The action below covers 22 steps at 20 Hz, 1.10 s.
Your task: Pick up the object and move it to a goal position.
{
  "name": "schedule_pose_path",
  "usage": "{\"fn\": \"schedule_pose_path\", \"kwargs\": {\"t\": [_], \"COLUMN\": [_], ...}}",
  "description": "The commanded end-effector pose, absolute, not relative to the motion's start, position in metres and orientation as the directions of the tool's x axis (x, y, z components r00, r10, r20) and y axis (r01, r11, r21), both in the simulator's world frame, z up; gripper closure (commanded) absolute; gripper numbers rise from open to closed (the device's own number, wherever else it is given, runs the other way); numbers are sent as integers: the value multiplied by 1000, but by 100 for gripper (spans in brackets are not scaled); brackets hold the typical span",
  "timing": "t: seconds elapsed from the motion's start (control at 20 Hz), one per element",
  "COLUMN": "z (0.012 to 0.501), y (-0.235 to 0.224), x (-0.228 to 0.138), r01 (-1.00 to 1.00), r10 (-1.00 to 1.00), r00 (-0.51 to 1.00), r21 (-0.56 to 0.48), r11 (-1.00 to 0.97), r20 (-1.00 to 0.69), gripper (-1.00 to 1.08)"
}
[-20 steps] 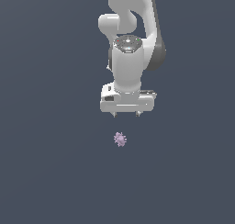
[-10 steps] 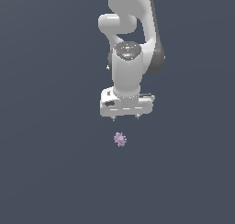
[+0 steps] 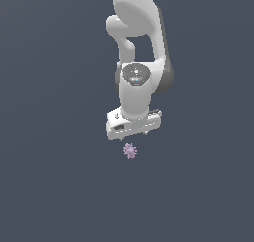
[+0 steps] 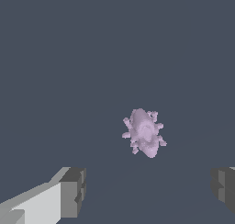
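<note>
One white arm (image 3: 136, 52) descends from the top centre of the exterior view, wrist pointing down. Its jaws (image 3: 135, 134) stand wide apart, holding nothing. One lilac spiky object (image 3: 130, 150) lies on the dark desk (image 3: 49, 186), just below the jaws, slightly below frame centre, untouched.

A plain dark slate-grey surface (image 3: 54, 186), seemingly flat, fills the scene.

The gripper (image 3: 134, 135) has come lower over the last second and shifted a little toward 9 o'clock in the exterior view, so now it is just above the object (image 3: 130, 150).
</note>
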<state>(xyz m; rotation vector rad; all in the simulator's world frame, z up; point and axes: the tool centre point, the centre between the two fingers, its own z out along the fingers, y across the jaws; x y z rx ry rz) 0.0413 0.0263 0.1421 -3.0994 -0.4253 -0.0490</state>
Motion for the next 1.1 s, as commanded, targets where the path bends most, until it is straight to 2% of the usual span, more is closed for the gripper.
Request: {"fn": "schedule_pose_path", "kwargs": {"t": [0.0,0.5,1.05], "z": [130,96,86], "y": [23,15,14], "x": [46,57,59], "r01": [331,487,512], "r10": [331,487,512], "r00": [943,874,859], "r21": [-4,0,0], "r11": [-943,-874,-859], "r20": [25,4,0], "gripper": [-92,-92,-92]}}
